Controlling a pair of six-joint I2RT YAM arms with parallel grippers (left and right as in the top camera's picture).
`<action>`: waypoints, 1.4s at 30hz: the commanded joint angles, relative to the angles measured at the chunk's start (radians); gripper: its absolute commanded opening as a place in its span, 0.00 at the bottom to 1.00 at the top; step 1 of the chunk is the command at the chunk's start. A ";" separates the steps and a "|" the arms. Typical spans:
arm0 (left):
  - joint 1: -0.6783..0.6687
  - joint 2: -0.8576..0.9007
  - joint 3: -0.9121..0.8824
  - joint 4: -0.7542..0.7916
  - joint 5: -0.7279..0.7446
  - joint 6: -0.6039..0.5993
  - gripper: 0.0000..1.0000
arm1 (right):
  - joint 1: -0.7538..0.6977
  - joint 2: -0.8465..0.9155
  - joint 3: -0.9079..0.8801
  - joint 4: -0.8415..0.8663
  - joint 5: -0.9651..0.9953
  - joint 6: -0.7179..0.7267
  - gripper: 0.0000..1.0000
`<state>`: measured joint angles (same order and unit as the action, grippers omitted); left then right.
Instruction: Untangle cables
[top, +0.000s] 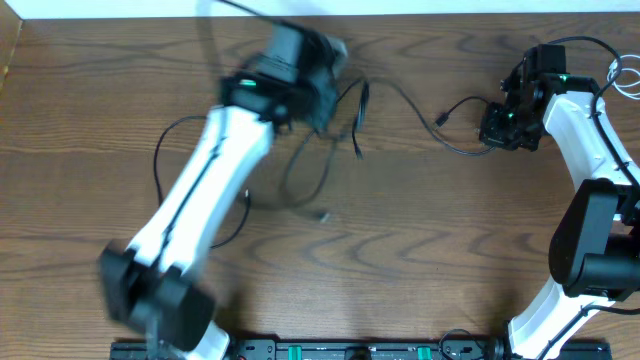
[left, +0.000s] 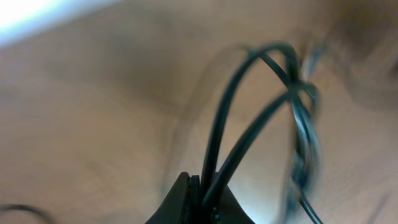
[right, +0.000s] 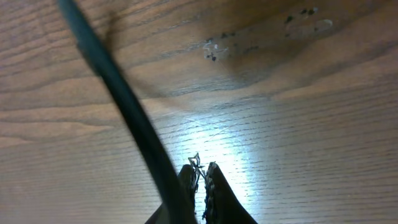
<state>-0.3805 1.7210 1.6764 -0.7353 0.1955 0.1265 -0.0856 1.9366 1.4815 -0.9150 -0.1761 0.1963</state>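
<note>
The left gripper (left: 199, 186) is clenched on the cables (left: 206, 163). In the left wrist view two black strands come up out of the closed tips, spread apart above them and cross again further out, where more cable hangs down in a blur to the right of the fingers. From overhead this gripper is smeared and sits at the far side of the table (top: 420, 250). The rest of the tangle trails below the gripper in loose loops, and another thin loop lies on the wood on the other side of the arm.

The right gripper (right: 201, 177) is shut, with only a sliver of light between its tips. A single black strand (right: 132, 118) runs from well ahead and to the left of the fingers straight down to the outer side of the left finger. It overlaps that finger at the bottom edge of the view. It does not pass between the tips, and I cannot tell whether it is pinched lower down. Overhead, this strand stretches across the table between the two grippers and ends at the right one. The two grippers are well apart.
</note>
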 joint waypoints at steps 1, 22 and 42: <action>0.036 -0.163 0.090 0.018 -0.029 -0.054 0.08 | 0.001 -0.005 -0.005 -0.003 0.013 -0.011 0.03; 0.208 -0.444 0.090 0.193 -0.231 -0.107 0.08 | -0.035 0.092 -0.005 -0.038 0.062 -0.007 0.03; 0.204 -0.438 0.090 0.149 -0.162 -0.330 0.08 | -0.008 -0.010 0.003 -0.012 -0.442 -0.412 0.39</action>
<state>-0.1822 1.2995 1.7554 -0.5594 -0.0990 -0.1513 -0.1204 2.0129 1.4815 -0.9314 -0.3817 -0.0196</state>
